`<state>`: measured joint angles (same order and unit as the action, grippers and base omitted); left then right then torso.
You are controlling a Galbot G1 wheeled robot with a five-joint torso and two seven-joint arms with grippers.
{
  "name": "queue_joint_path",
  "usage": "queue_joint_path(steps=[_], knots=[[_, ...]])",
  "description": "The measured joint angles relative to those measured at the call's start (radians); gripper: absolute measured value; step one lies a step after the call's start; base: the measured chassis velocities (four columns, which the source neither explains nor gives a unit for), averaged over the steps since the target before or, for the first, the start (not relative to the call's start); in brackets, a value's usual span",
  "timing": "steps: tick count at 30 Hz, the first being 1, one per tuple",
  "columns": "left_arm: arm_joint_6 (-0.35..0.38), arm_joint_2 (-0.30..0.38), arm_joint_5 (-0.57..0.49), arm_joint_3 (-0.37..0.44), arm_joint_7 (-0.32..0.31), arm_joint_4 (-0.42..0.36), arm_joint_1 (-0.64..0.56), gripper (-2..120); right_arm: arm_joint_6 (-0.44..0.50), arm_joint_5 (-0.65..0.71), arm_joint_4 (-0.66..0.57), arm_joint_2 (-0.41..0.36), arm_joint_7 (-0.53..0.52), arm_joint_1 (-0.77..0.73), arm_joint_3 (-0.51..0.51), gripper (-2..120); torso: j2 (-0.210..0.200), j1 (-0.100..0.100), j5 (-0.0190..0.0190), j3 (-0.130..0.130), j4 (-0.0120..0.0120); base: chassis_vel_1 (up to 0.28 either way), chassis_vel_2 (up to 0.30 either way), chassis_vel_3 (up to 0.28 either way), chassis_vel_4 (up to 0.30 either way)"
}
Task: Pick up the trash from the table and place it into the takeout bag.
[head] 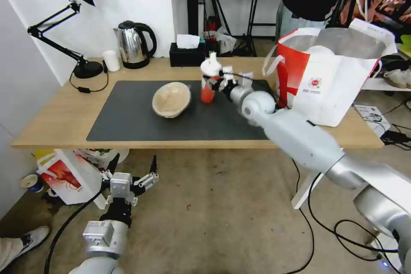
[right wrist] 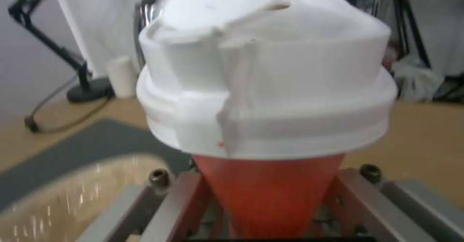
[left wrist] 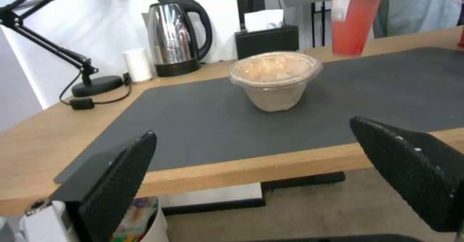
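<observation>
1. The drink cup (head: pixel 208 81), red with a white domed lid, stood upright over the dark mat (head: pixel 128 124) on the table (head: pixel 55 115), between the beige bowl (head: pixel 171 99) and the takeout bag (head: pixel 329 77). In the left wrist view its base seemed to hang just clear of the mat, though I could not be sure.
2. The right gripper (head: pixel 215 82) was clamped on the cup's red body below the lid; the right wrist view showed the tapered wall held between the two metal fingers (right wrist: pixel 181 198).
3. The cup was probably light and thin-walled, so a hard squeeze could buckle it or pop the lid. The taper narrowed downward, so the cup would tend to wedge rather than slip. A hold on the body under the lid rim looked sound, and keeping it upright would guard against any leftover drink.
4. The beige bowl, standing level on the mat, looked stiff but light, with a clear lid in the left wrist view; its rim or sides seemed the best place to take it.
5. The bag stood open at the table's right end, soft-sided and likely to shift if knocked.
6. The left gripper (head: pixel 132 171) hung in front of the table's front edge, fingers apart, holding nothing.
</observation>
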<state>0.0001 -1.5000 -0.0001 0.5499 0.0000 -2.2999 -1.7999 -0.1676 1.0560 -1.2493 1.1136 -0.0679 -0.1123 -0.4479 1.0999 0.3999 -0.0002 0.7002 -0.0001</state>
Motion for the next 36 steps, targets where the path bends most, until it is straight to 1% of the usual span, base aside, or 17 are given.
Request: queue_joint_path(steps=[2,3,5,6,10,15,18,19,22,23,26,32,35,36], knots=[[0.0,0.0,0.0,0.0,0.0,0.0,0.0,100,-0.009,0.016,-0.006,-0.012,-0.003,0.043,0.0,10,0.0,0.0,0.0002,0.0,0.0002,0.0,0.0,0.0,0.0],[0.0,0.0,0.0,0.0,0.0,0.0,0.0,100,-0.009,0.016,-0.006,-0.012,-0.003,0.043,0.0,10,0.0,0.0,0.0002,0.0,0.0002,0.0,0.0,0.0,0.0],[0.0,0.0,0.0,0.0,0.0,0.0,0.0,100,-0.018,0.03,-0.005,-0.026,-0.006,0.09,-0.007,6,0.0,0.0,0.0003,0.0,0.0003,0.0,0.0,0.0,0.0],[0.0,0.0,0.0,0.0,0.0,0.0,0.0,100,-0.018,0.03,-0.005,-0.026,-0.006,0.09,-0.007,6,0.0,0.0,0.0003,0.0,0.0003,0.0,0.0,0.0,0.0],[0.0,0.0,0.0,0.0,0.0,0.0,0.0,100,-0.039,0.076,0.026,-0.064,-0.012,0.22,-0.022,6,0.0,0.0,0.0004,0.0,0.0001,0.0,0.0,0.0,0.0],[0.0,0.0,0.0,0.0,0.0,0.0,0.0,100,-0.048,0.1,0.037,-0.087,-0.012,0.289,-0.03,6,0.0,0.0,0.0004,0.0,0.0,0.0,0.0,0.0,0.0],[0.0,0.0,0.0,0.0,0.0,0.0,0.0,100,-0.058,0.13,0.048,-0.113,-0.012,0.363,-0.043,6,0.0,0.0,0.0002,0.0,0.0001,0.0,0.0,0.0,0.0],[0.0,0.0,0.0,0.0,0.0,0.0,0.0,100,-0.058,0.13,0.048,-0.113,-0.012,0.363,-0.043,6,0.0,0.0,0.0002,0.0,0.0001,0.0,0.0,0.0,0.0],[0.0,0.0,0.0,0.0,0.0,0.0,0.0,100,-0.085,0.156,0.059,-0.139,-0.018,0.433,-0.055,6,0.0,0.0,0.0003,0.0,0.0002,0.0,0.0,0.0,0.0],[0.0,0.0,0.0,0.0,0.0,0.0,0.0,100,-0.085,0.156,0.059,-0.139,-0.018,0.433,-0.055,6,0.0,0.0,0.0003,0.0,0.0002,0.0,0.0,0.0,0.0],[0.0,0.0,0.0,0.0,0.0,0.0,0.0,100,-0.117,0.182,0.063,-0.174,-0.032,0.505,-0.084,6,0.0,0.0,0.0004,0.0,0.0002,0.0,0.0,0.0,0.0],[0.0,0.0,0.0,0.0,0.0,0.0,0.0,100,-0.139,0.208,0.064,-0.216,-0.046,0.565,-0.111,6,0.0,0.0,0.0003,0.0,0.0002,0.0,0.0,0.0,0.0],[0.0,0.0,0.0,0.0,0.0,0.0,0.0,100,-0.157,0.218,0.065,-0.265,-0.05,0.598,-0.13,6,0.0,0.0,0.0003,0.0,0.0001,0.0,0.0,0.0,0.0],[0.0,0.0,0.0,0.0,0.0,0.0,0.0,100,-0.157,0.218,0.065,-0.265,-0.05,0.598,-0.13,6,0.0,0.0,0.0003,0.0,0.0001,0.0,0.0,0.0,0.0]])
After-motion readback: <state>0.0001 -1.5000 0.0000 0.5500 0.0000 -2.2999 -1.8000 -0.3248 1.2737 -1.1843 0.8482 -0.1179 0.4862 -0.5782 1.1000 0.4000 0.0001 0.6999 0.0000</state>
